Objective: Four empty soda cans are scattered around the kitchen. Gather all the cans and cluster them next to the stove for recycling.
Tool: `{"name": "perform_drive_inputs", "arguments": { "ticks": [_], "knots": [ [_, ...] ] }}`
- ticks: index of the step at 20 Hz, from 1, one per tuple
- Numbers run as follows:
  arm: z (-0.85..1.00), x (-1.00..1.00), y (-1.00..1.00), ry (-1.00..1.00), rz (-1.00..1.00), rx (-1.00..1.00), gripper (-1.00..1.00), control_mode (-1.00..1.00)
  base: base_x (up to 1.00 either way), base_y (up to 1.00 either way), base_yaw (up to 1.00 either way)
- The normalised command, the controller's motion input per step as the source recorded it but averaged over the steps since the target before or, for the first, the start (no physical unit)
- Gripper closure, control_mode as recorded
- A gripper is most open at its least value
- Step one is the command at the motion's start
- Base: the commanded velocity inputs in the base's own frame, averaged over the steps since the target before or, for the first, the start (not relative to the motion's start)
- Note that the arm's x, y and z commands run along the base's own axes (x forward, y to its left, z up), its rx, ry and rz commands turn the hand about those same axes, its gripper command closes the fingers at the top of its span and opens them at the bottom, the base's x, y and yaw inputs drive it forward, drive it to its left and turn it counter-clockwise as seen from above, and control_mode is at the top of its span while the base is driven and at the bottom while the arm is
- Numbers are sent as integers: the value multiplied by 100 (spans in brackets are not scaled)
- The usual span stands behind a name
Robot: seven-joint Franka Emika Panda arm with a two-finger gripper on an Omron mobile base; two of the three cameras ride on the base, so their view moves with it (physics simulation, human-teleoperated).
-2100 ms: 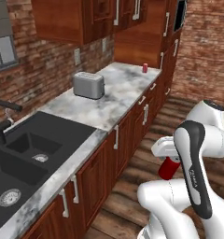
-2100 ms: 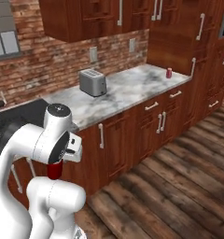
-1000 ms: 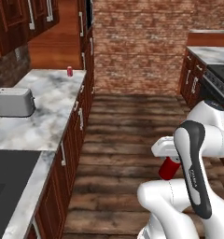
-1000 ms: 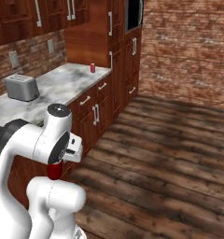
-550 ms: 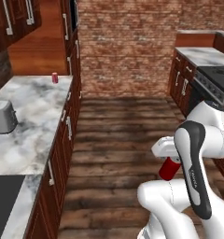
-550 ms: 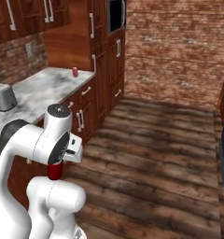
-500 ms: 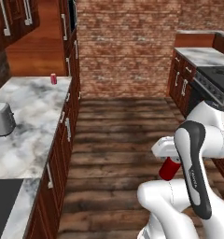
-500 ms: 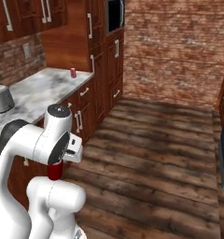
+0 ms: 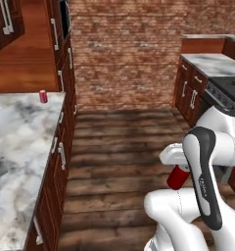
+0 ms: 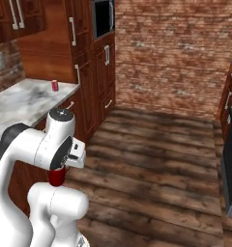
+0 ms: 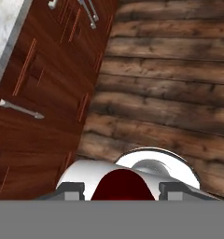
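Observation:
A red soda can (image 9: 177,178) hangs low in front of the robot's body, and my gripper (image 9: 178,170) is shut on it. The same can (image 10: 56,177) shows under the hand in the right base view. In the hand view the can (image 11: 123,184) sits between the two dark fingertips (image 11: 70,188). Another red soda can (image 9: 42,96) stands upright at the far corner of the marble counter (image 9: 16,137); it is also the can (image 10: 54,85) seen from the right. The black stove (image 9: 231,89) lies at the right edge, well apart from my gripper.
A wood plank floor (image 9: 119,162) runs between the two cabinet rows up to a brick wall (image 9: 129,49). Tall dark cabinets with a built-in oven (image 10: 102,19) stand behind the counter's end. A dark oven door (image 10: 230,169) lines the right side.
The whole picture has swung to the right as the base turned: sink and toaster slid off to the left, and the stove came into view. The arm still holds the can the same way.

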Motion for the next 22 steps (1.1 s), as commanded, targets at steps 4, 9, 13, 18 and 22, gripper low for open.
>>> {"name": "perform_drive_inputs", "arguments": {
  "ticks": [4,9,13,18,22],
  "knots": [
    [0,0,0,0,0,0,100,100,92,0,-7],
    [0,0,0,0,0,0,100,100,99,-3,-2],
    [0,0,0,0,0,0,100,100,82,-4,-11],
    [0,0,0,0,0,0,100,100,54,-12,-23],
    [0,0,0,0,0,0,100,100,0,-11,-46]
  ]
}}
